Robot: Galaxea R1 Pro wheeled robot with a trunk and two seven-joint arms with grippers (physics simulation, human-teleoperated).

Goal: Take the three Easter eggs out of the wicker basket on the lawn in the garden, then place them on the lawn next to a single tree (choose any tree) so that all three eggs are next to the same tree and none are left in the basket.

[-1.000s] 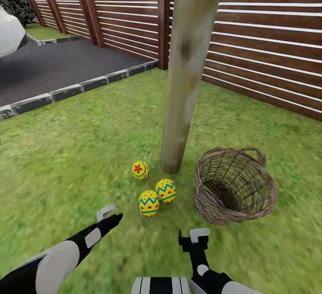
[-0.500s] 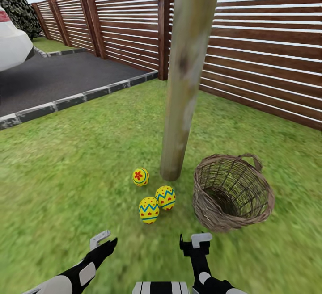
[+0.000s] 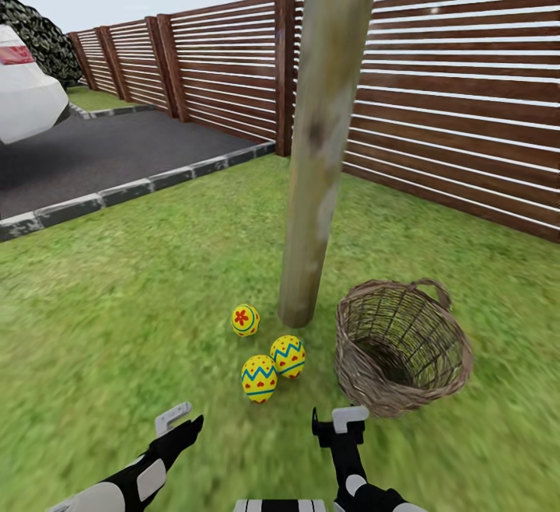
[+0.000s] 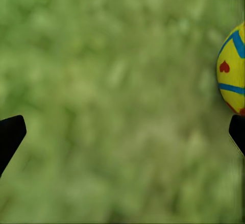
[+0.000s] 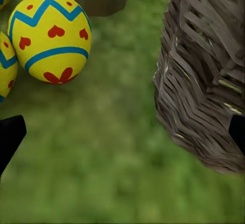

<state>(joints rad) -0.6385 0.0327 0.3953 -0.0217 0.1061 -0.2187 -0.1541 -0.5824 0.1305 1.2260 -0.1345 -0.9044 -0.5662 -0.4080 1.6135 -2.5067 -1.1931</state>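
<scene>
Resting on the lawn (image 3: 140,278) at the foot of the tree (image 3: 323,138), your 3 eggs sit in a loose cluster just left of the trunk's base. The egg with the red flower mark (image 3: 245,320) lies nearest the trunk, and the 2 zigzag-banded eggs, one (image 3: 288,355) touching or nearly touching the other (image 3: 259,377), lie a little closer to you. The basket (image 3: 400,347) stands on the grass just right of the trunk, apart from the eggs, upright with its mouth facing up, and nothing shows inside it.

Your left gripper (image 3: 177,421) hangs low over bare grass, below and left of the eggs. Its wrist view shows the 2 dark fingertips (image 4: 10,134) set wide apart with only grass between them and 1 egg (image 4: 233,76) at the frame's edge: the jaws are spread and hold nothing. Your right gripper (image 3: 340,422) hovers near the basket's front wall. Its wrist view shows fingertips (image 5: 10,134) likewise wide apart and empty, with an egg (image 5: 51,38) to one side and the basket's woven wall (image 5: 204,76) to the other.

Beyond the lawn, a slatted wooden fence (image 3: 467,84) runs behind the tree, and a white car (image 3: 27,92) stands on the paved driveway (image 3: 101,154).
</scene>
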